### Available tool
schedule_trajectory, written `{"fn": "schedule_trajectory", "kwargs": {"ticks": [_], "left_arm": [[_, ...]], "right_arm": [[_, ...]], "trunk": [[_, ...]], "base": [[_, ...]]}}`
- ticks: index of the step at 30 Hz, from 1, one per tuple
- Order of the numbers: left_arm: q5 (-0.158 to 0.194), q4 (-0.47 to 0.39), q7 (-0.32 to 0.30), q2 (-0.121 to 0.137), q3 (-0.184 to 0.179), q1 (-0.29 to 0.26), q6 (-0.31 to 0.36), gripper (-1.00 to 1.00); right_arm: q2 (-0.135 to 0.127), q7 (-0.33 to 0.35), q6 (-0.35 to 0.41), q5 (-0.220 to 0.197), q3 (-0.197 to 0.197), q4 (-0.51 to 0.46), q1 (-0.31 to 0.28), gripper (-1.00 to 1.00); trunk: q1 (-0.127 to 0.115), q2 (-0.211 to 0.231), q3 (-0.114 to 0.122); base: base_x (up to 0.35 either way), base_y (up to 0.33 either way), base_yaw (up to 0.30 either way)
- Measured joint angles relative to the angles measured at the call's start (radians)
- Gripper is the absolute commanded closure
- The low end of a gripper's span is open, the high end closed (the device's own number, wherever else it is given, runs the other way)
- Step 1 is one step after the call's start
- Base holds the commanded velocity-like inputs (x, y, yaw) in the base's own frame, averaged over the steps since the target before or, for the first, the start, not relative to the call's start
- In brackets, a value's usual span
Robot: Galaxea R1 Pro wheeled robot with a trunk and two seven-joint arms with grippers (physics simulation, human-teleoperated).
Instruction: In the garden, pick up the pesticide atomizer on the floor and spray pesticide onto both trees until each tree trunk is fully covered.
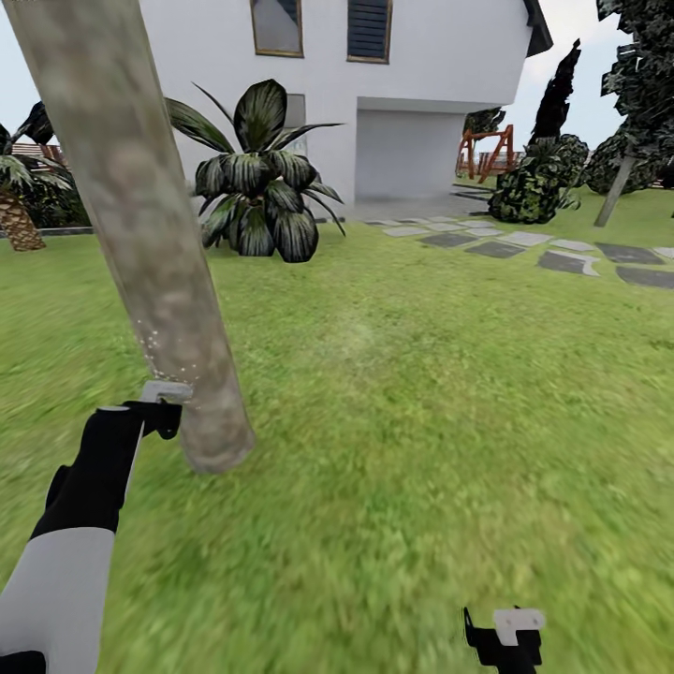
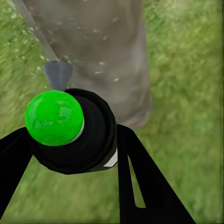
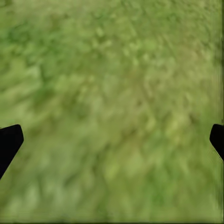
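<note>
Spraying in progress: the left gripper is closed around the pesticide atomizer, whose cap dot shows green, held at the left just beside the near tree trunk. Fine pale droplets fleck the bark low down, so covering of this trunk appears under way, not finished; a second tree presumably remains. The atomizer's long axis runs from the gripper toward the trunk's base, nozzle end nearest the bark. The right gripper hangs over the lawn, fingers spread, holding nothing.
</note>
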Motion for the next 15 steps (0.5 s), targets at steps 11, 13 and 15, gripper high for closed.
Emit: {"fn": "schedule_trajectory", "kwargs": {"ticks": [11,13,15], "left_arm": [[0.002,-0.030,0.000,-0.002,0.001,-0.012,0.000,1.00],[0.001,-0.031,0.001,-0.001,0.003,-0.007,0.000,1.00],[0.001,-0.032,0.001,0.001,0.006,-0.007,0.000,1.00]], "right_arm": [[0.000,0.000,0.000,0.000,0.000,0.000,0.000,-1.00],[0.000,0.000,0.000,0.000,0.000,0.000,0.000,-1.00],[0.000,0.000,0.000,0.000,0.000,0.000,0.000,-1.00]], "trunk": [[0.000,0.000,0.000],[0.000,0.000,0.000],[0.000,0.000,0.000]], "base": [[0.046,-0.262,0.175],[0.228,-0.196,0.277],[0.238,-0.188,0.277]]}}
